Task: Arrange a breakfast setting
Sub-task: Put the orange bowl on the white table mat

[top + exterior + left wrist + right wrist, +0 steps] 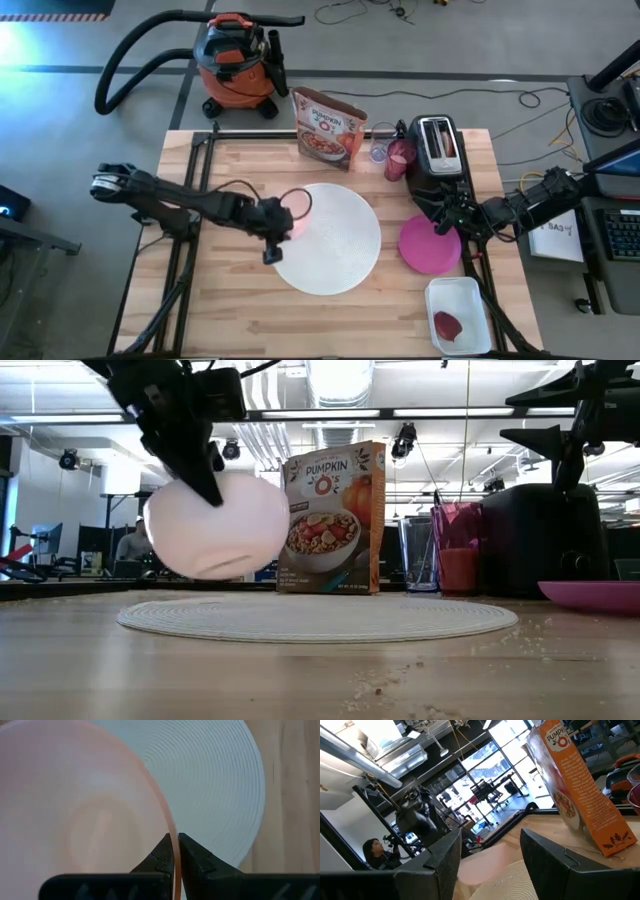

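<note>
Now: left claw (283,232) clenched on bowl (217,525) rim, bowl airborne over white plate's (335,245) left edge; you steer right toward centre. Right claw (452,222) released.

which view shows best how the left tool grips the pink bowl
Left wrist view: the left tool pinches the pink bowl rim. Low view shows the bowl hanging above the table; high view shows little, right wrist only a pale blur.

table (230,310): pale wood, matt | white plate (345,250): ribbed, matt | pink bowl (215,525): smooth, soft sheen
</note>
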